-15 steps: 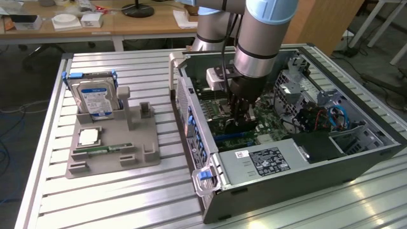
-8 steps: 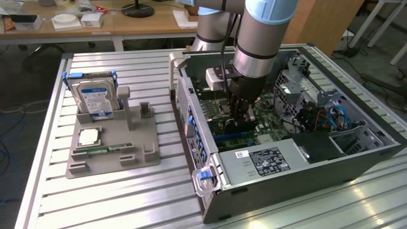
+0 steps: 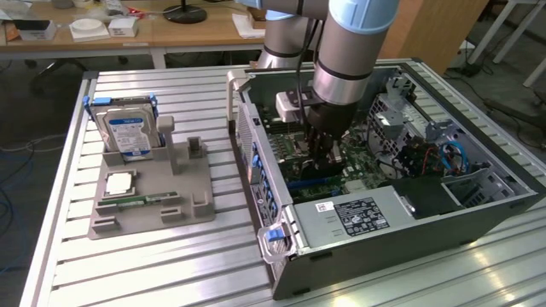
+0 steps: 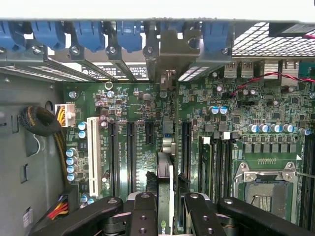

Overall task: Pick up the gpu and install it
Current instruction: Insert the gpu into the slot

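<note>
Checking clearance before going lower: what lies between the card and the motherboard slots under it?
Nothing: in the wrist view the tool grips the card edge-on over bare slots.

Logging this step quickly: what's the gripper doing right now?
Gripper: closed on the gpu, held on edge over the motherboard slots.

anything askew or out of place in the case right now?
Nothing stands out. The gripper holds the gpu edge-on over the motherboard slots inside the open case, with its bracket at the rear slot openings.

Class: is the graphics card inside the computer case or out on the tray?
Inside: the hand holds the graphics card edge-on above the motherboard.
</note>
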